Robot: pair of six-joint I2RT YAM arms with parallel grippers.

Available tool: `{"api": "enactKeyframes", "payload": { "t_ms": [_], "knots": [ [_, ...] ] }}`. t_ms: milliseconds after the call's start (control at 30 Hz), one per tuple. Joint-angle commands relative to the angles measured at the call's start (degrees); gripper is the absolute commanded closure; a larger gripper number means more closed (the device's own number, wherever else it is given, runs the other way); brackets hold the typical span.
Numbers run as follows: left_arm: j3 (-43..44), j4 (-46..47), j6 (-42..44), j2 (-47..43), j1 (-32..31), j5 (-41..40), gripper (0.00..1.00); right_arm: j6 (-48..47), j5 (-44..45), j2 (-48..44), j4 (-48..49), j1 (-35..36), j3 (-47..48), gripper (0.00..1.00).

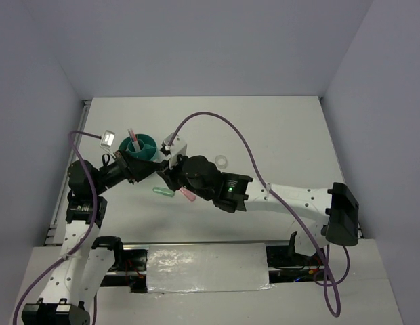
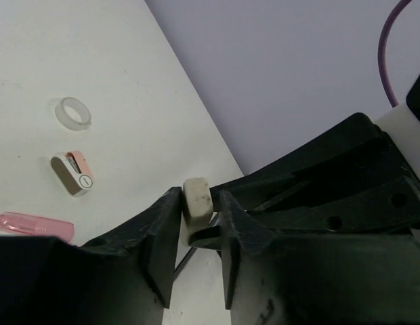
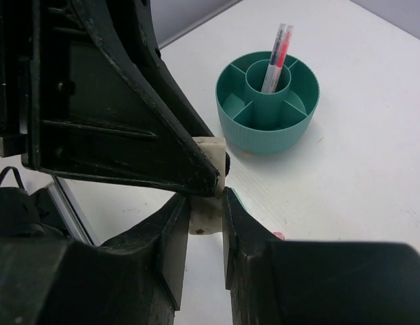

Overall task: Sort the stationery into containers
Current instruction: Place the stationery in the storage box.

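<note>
1. Nearest me, two smooth capsule-shaped erasers lie close together on the white counter point(image 1: 278, 135): the mint-green eraser point(image 1: 162, 192) and the translucent pink eraser point(image 1: 188, 196).
2. Just beyond them the two claws meet tip to tip. The right claw point(image 3: 204, 218) is clenched on a small off-white block point(image 2: 196, 193), matte and squarish with rounded corners.
3. The left claw point(image 2: 198, 206) sets its black fingers on either side of that same block. I cannot tell whether they press on it.
4. Farther out, a clear tape ring point(image 2: 73, 112) lies flat, with a small grey-and-pink piece point(image 2: 74, 174), rounded at one end, near it.
5. Farthest stands the round teal cup point(image 3: 264, 139), its plastic wall smooth, with a central ring and divided compartments. A slim red-pink pen point(image 3: 278, 51) leans in the central ring.
</note>
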Motion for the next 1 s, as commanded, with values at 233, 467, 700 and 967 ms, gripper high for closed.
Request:
{"api": "enactKeyframes", "payload": {
  "t_ms": [233, 467, 700, 967],
  "knots": [
    [2.87, 0.55, 2.99, 1.56, -0.45, -0.71, 1.0, -1.77, -1.0, 1.02, 0.79, 1.11, 3.14, 0.96],
    [14.99, -23.16, 27.47, 6.57, -0.36, -30.24, 1.0, -0.37, -8.91, -7.32, 4.74, -2.3, -6.96, 0.06],
    [13.96, -9.69, 39.31, 18.43, 9.82, -32.08, 1.0, 0.17, -11.47, -24.63, 5.63, -6.1, -21.91, 0.05],
    [17.29, 4.57, 45.27, 29.24, 11.95, -31.65, 1.0, -2.21, -12.96, -34.57, 3.08, -6.18, -29.91, 0.05]
  ]
}}
